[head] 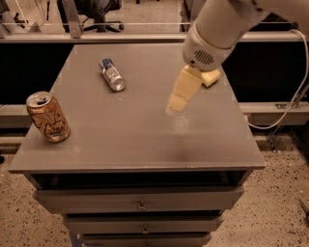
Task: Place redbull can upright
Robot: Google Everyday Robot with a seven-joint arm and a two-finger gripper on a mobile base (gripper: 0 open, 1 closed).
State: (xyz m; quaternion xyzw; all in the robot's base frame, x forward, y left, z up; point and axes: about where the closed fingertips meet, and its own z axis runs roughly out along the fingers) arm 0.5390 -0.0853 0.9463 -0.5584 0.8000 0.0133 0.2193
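Grey was the colour of the table top (145,144), and it sat on a set of grey drawers (140,198) with small knobs. The redbull can (112,74) lay on its side on the table, at about 11 o'clock from the middle of the top. It was thin and silver with blue patches. One end pointed to 11 o'clock and the other end pointed to 5 o'clock. Nothing touched it.

The gripper (175,106) was cream coloured and hung over the table just to the 3 o'clock side of the middle. It pointed down and toward 7 o'clock. It was well apart from the redbull can, which lay off at its 10 o'clock. Whether the gripper was wide or narrow could not be told. Its tip did not touch the table top. The big white arm (217,29) came in from the 1 o'clock corner and held the gripper up.

A gold can (48,117) with dark marks stood up straight near the 9 o'clock edge of the table. It was fatter than the redbull can and well apart from it. A yellow sponge (212,77) lay at 2 o'clock, and the arm hid part of it.

Past the 3 o'clock side of the table, a white cable (298,91) hung down in a loop. A black chair (96,12) stood behind the table at 12 o'clock. The floor (270,212) was speckled.
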